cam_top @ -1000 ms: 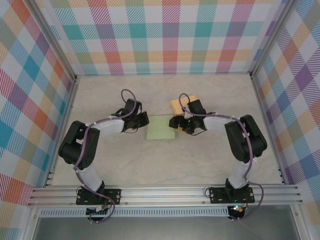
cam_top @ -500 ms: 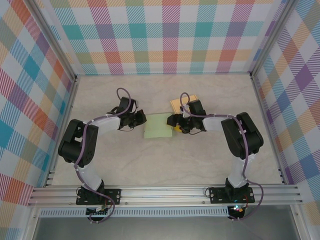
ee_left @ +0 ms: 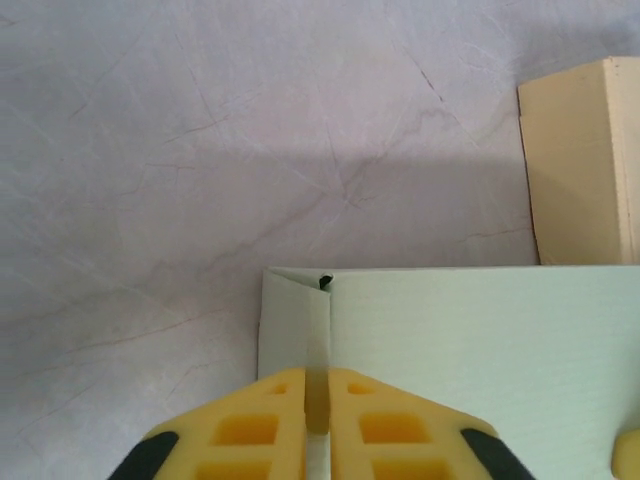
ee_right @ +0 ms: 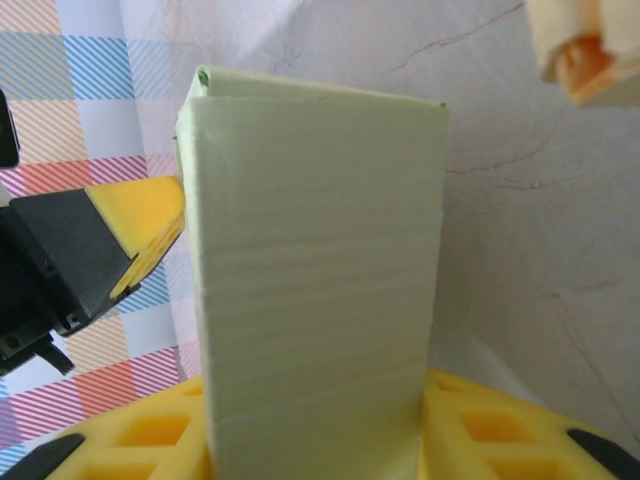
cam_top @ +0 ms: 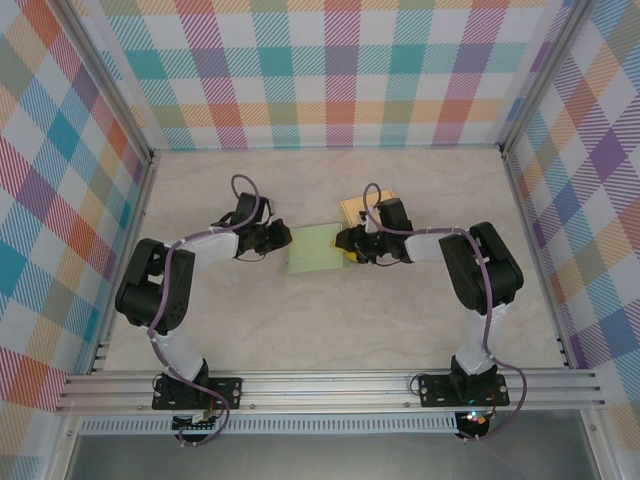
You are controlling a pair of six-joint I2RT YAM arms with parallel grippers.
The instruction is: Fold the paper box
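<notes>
marbled tabletop (cam_top: 330, 330): left gripper (ee_left: 316, 388) pinches the paper box (cam_top: 315, 250) by one flap, right gripper (ee_right: 315, 425) seemingly clamps the other side, steadying it.

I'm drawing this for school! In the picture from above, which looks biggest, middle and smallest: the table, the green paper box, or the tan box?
1. The table, by far the largest.
2. The green paper box.
3. The tan box looks smallest, though the right arm hides part of it.
</notes>
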